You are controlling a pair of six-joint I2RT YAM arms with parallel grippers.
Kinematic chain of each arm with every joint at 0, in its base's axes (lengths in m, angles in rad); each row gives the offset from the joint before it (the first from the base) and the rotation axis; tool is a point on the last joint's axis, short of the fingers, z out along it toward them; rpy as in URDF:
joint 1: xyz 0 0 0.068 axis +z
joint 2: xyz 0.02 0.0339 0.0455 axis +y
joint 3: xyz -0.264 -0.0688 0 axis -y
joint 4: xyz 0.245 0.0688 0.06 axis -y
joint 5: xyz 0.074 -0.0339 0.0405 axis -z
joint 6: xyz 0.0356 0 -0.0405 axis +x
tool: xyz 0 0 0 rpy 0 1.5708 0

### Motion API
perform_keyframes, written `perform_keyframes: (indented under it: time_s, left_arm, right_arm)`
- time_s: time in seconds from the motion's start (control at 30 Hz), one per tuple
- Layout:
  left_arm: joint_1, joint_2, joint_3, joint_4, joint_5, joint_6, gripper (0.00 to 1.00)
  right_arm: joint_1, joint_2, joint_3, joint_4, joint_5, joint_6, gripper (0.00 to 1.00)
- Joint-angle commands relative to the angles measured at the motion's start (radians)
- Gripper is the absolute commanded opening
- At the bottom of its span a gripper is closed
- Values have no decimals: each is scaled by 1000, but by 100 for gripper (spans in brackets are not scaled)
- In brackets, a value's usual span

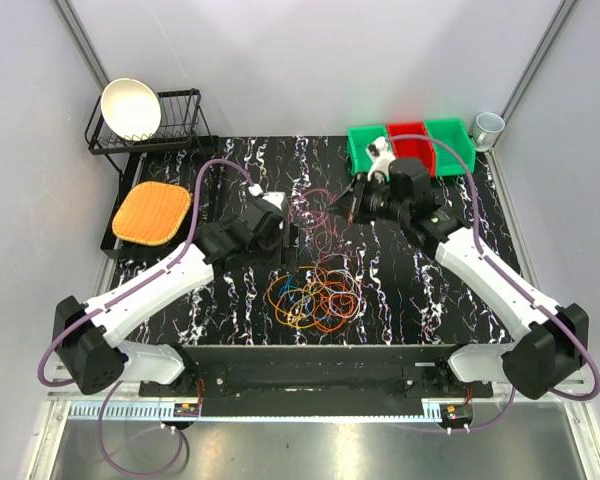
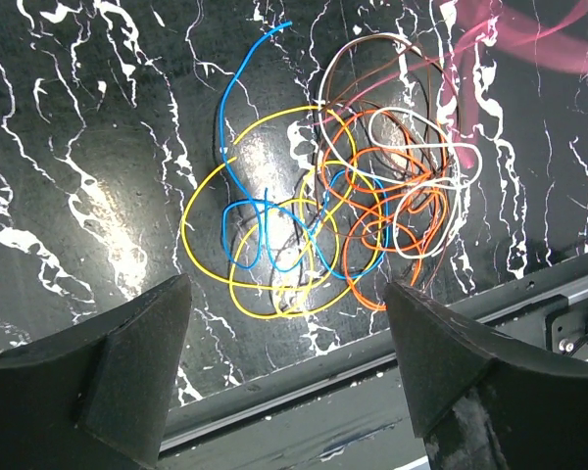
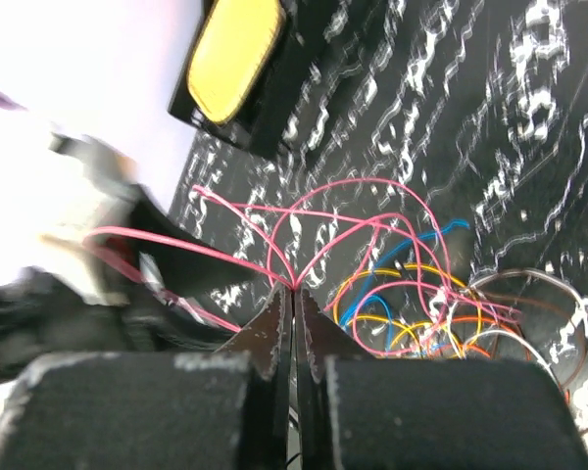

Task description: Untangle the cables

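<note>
Orange, yellow and blue among the cables (image 1: 315,297), heaped low at centre frame on the tabletop (image 1: 420,290). Just above, left gripper (image 2: 286,284) spread wide apart, holding nothing. Farther up, right gripper (image 3: 294,290) pinched tight on a pink cable (image 3: 343,211) running back to the heap. Probably light, springy, slippery; best taken at a free outer arc, away from crossings.

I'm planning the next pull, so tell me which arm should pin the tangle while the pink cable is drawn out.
Left. The left gripper is open and empty, hovering over the tangle of cables. The right gripper is shut on the pink cable, so it suits the pulling.
</note>
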Motion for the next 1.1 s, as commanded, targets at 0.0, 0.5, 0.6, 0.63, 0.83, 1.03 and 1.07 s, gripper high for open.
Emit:
perform_keyframes:
  time_s: [0.0,0.5,0.6,0.63,0.83,1.03,1.07]
  left_arm:
    - [1,-23,-41,80,-16,-24,82]
    - [1,-28,-72,90,-40,-11,82]
    - [1,-31,-66,53,-106,-10,90]
    - [1,-34,-66,47,-143,-11,91]
    - [1,-54,-55,16,-366,-62,99]
    - [11,27,-24,-68,-325,-27,99]
    - [11,40,-20,-76,-303,-10,99]
  right_arm:
    - [8,-48,151,-47,34,-34,0]
    - [8,-86,346,-83,161,-79,0]
    - [8,-100,302,-89,203,-80,0]
    - [8,-109,282,-89,211,-80,0]
    - [6,-135,233,-89,269,-83,0]
    - [8,-134,172,-80,243,-45,0]
    - [8,-134,164,-84,243,-33,0]
